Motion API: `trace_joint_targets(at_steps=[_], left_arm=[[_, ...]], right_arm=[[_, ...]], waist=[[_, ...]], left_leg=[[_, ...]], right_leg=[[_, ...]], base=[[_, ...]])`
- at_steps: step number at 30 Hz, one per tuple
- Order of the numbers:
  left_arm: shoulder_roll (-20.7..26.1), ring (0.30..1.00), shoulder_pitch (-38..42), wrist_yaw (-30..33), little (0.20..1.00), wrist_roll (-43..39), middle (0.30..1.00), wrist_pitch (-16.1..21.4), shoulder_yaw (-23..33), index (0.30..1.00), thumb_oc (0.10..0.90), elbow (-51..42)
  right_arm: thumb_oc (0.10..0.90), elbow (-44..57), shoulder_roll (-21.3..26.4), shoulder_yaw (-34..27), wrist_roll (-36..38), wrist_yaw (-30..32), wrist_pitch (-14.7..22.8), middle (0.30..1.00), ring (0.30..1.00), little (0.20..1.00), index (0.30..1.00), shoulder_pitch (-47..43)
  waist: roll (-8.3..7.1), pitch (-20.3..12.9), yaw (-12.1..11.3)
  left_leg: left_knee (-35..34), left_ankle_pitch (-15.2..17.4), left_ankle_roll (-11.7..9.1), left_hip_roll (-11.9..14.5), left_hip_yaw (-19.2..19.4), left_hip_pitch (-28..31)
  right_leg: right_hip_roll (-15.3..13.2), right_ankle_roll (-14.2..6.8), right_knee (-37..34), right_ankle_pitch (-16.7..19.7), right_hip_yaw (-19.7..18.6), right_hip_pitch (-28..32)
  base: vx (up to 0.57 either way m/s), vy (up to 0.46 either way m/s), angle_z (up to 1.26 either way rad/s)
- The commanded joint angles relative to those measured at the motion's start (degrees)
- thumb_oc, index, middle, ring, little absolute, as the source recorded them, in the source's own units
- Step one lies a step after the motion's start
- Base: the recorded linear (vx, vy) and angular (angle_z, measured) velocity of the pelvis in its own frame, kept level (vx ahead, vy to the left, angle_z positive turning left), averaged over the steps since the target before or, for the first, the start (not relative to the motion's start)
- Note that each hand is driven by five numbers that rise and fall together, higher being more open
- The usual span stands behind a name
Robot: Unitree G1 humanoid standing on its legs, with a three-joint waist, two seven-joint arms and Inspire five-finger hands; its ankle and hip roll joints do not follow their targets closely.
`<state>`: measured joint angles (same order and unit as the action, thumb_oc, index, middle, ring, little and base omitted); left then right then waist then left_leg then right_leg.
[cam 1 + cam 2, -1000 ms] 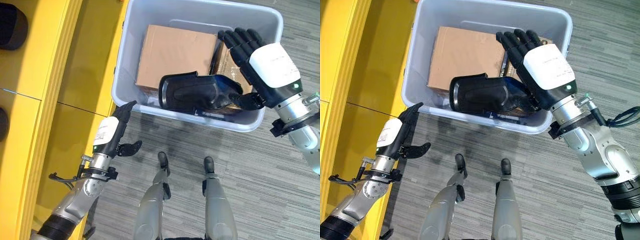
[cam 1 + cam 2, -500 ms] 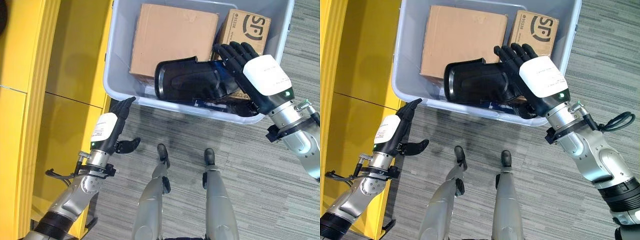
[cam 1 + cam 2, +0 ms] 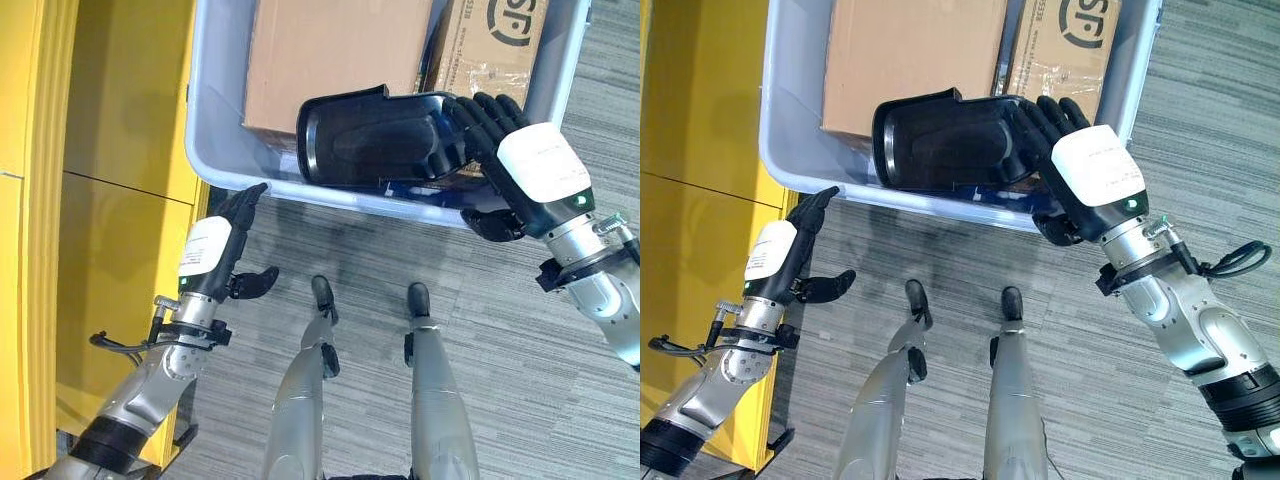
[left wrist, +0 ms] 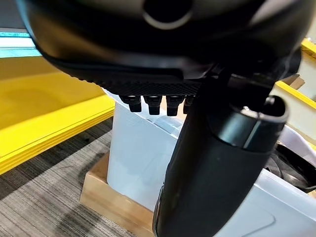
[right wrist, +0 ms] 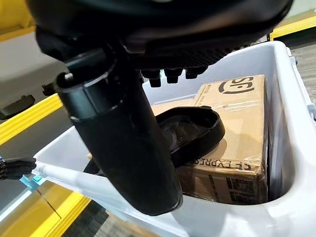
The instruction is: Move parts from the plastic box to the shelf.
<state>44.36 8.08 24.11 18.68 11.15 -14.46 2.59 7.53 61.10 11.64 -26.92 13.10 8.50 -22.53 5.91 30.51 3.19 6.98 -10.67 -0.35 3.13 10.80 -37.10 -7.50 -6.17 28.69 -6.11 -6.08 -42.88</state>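
Observation:
A black moulded plastic part [image 3: 375, 140] is inside the grey plastic box [image 3: 205, 165]. My right hand [image 3: 535, 175] is open at its right end, fingers over the top and thumb underneath. In the right wrist view the part [image 5: 190, 133] shows past my right hand [image 5: 123, 143], above the cardboard boxes. My left hand [image 3: 212, 252] is open and holds nothing, just outside the box's near left corner, beside the yellow shelf [image 3: 110, 200]. The left wrist view has the left hand [image 4: 217, 163] facing the box wall [image 4: 138, 158].
Inside the box lie a large cardboard box [image 3: 330, 50] and a smaller printed one [image 3: 500, 40]. The plastic box stands on a wooden base [image 4: 113, 207] on grey carpet [image 3: 520, 380]. The yellow shelf runs along the left side.
The camera has moved, shifting the whole picture. My right hand has moved lower at the black part, which is still inside the box. The left hand has hardly moved.

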Motion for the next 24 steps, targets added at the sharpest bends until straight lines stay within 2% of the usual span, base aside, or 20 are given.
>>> trace_joint_targets(at_steps=[1, 12, 19, 22, 24], left_arm=[[1.7, 1.000, -1.0, 4.5, 1.000, 0.5, 1.000, 1.9, 1.9, 1.000, 0.900, -2.5], [1.3, 1.000, -0.6, 5.1, 1.000, 1.4, 1.000, 2.1, 1.9, 1.000, 0.900, -2.1], [2.0, 1.000, -0.3, 5.1, 1.000, 1.5, 1.000, 3.5, 1.6, 1.000, 0.900, -1.8], [1.8, 1.000, -0.5, 5.3, 1.000, 1.4, 1.000, 3.7, 1.7, 1.000, 0.900, -2.5], [1.5, 1.000, -1.2, 4.8, 1.000, 1.1, 1.000, 3.6, 2.2, 1.000, 0.900, -3.2]], right_arm=[[0.900, 0.2, 1.4, -1.5, -1.6, 4.6, 0.6, 1.000, 1.000, 1.000, 1.000, -4.9], [0.900, 0.2, 1.8, 0.8, -3.0, 2.2, 1.0, 1.000, 1.000, 1.000, 1.000, -9.1], [0.900, -3.8, 2.1, 4.0, -3.0, 6.4, 0.1, 1.000, 1.000, 1.000, 1.000, -13.5], [0.900, -3.7, 1.9, 3.4, 2.9, 7.8, 1.1, 1.000, 1.000, 1.000, 1.000, -14.9], [0.900, -2.1, 0.7, 1.6, 11.2, 6.5, 4.3, 1.000, 1.000, 1.000, 1.000, -13.7]], waist=[[1.93, -0.7, 0.7], [2.26, -0.7, 0.1], [2.34, -0.7, -0.7], [2.56, -0.7, -0.8], [2.55, -0.7, -0.4]], left_leg=[[4.9, 8.2, -2.1, 0.8, -7.0, -2.0], [5.9, 8.3, -2.1, 0.5, -7.2, -3.9], [6.4, 8.3, -2.0, 0.5, -7.7, -4.6], [6.4, 8.3, -2.1, 0.5, -7.7, -4.4], [6.5, 8.9, -2.1, 0.2, -7.7, -3.7]], right_leg=[[2.5, 5.7, 0.4, -5.1, 4.6, 1.6], [2.8, 6.0, 2.1, -5.8, 4.7, -0.5], [2.7, 6.3, 2.8, -6.1, 5.1, -1.0], [2.7, 6.3, 3.0, -6.4, 5.1, -0.8], [2.5, 6.4, 3.3, -7.0, 4.9, -0.1]], base=[[0.00, 0.000, 0.00], [0.00, 0.000, 0.00], [0.00, -0.022, 0.00], [0.01, 0.003, 0.03], [0.02, 0.006, 0.01]])
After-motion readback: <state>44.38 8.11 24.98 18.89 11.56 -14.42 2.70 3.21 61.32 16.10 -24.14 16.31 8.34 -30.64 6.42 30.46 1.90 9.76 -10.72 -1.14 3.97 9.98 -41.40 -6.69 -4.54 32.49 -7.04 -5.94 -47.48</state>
